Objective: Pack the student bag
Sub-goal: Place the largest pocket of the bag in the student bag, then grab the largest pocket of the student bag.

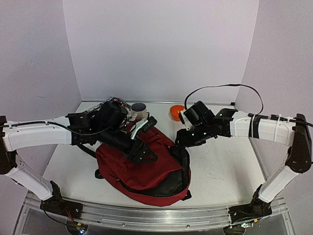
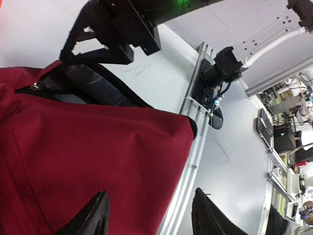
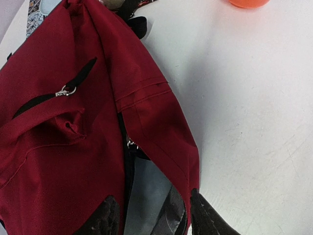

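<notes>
Aluminium rail (image 1: 156,215) runs along the near edge of the table (image 1: 225,171), with the two arm bases at its ends. Just behind it lies the student bag (image 1: 146,171), dark red and slumped at the middle of the table. Its near bulge comes close to the rail, so little bare surface shows on that side.

The left gripper (image 2: 150,193) hangs over the bag's upper middle. Its fingers are spread with nothing between them, one above the red fabric and the other past the bag's near corner.

The right gripper (image 3: 151,196) sits at the bag's far right corner, where the zip mouth gapes and grey lining shows. Its fingers stand partly apart on either side of the red rim — no pinch on the cloth is visible.

Right of the bag the white tabletop is bare out to the side wall, the widest open stretch. On the left there is a narrower strip, crossed by the left arm.

Farther back, an orange round thing (image 1: 176,112) rests near the table's far edge, just behind the right gripper. A pale cup (image 1: 139,107) with a dark mouth stands beside the bag's far end. A patterned flat item (image 1: 105,102) lies mostly hidden under the left arm. White walls (image 1: 161,49) close in the back and both sides.
</notes>
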